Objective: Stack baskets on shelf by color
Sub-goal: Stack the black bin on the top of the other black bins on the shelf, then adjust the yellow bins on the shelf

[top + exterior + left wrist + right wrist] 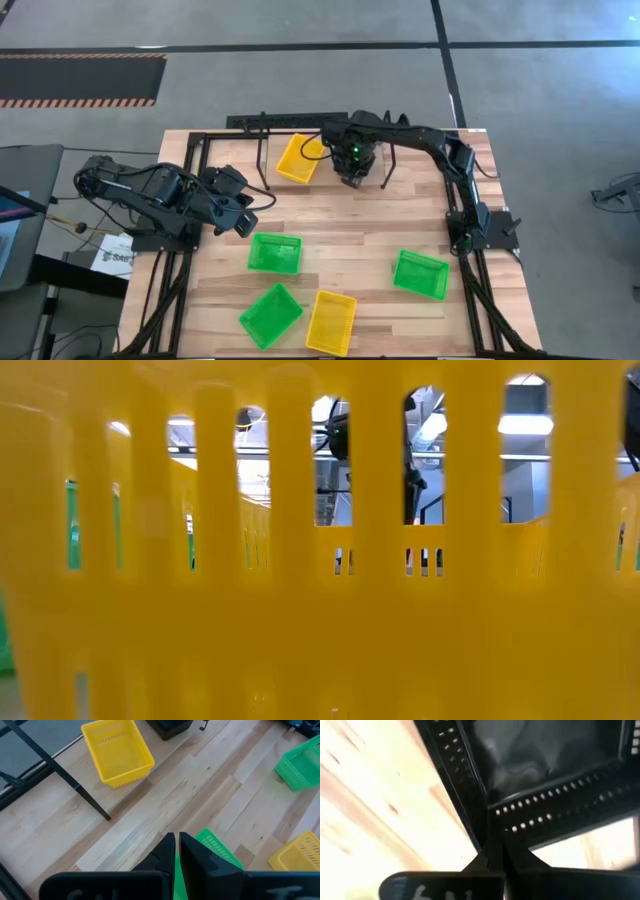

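Observation:
My right gripper stands at the table's far middle, pointing down and shut on a black basket. Beside it a yellow basket rests bottom-down on the table by a leg of the black wire shelf. Three green baskets and another yellow basket lie on the near half. My left gripper waits shut at the left, above a green basket, holding nothing. In the low view a yellow basket fills the picture. My right gripper pinches the black basket's perforated side wall between its two fingers. The fingers come from above, pointing down. The basket hangs below them, tilted; whether any part of it touches the table does not show.
The black tube frame runs along the table's left and right sides. A shelf leg slants down to the wood near the far yellow basket. Bare wood lies in the table's middle between the two arms.

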You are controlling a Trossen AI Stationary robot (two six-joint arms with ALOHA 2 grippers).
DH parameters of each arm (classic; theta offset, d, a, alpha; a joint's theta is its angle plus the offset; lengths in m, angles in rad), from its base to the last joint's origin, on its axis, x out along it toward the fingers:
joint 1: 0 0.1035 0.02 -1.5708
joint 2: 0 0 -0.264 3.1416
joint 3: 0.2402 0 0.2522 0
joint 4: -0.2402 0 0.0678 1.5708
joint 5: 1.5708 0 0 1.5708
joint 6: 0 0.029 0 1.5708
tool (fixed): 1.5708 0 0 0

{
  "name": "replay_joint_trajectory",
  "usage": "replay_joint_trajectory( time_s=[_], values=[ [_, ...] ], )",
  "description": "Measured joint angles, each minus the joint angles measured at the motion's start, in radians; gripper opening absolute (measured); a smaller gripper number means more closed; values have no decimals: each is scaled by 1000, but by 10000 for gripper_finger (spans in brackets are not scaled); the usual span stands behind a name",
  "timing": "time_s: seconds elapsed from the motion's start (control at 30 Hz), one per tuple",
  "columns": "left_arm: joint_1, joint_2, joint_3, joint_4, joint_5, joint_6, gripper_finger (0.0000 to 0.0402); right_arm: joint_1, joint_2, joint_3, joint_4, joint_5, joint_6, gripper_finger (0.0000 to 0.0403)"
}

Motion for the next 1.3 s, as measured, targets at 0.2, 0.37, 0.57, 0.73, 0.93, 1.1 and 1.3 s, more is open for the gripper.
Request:
replay_joint_trajectory(
  time_s=[0.2,0.37,0.57,0.73,0.93,1.1,1.3],
  values=[
    [0,0,0,0,2,10,11,13,0,0,-45,23,5,0],
    [0,0,0,0,9,10,11,19,0,0,-55,55,5,0],
    [0,0,0,-1,33,10,11,22,-14,0,-76,105,7,0],
    [0,0,0,-1,33,34,11,37,-77,0,-69,135,36,0],
    [0,0,0,-25,27,45,11,110,-258,0,-74,148,180,0],
    [0,0,-50,-31,41,78,11,229,-416,0,-56,147,344,2],
    [0,1,-176,80,72,264,11,372,-531,1,21,148,501,2]
  ],
)
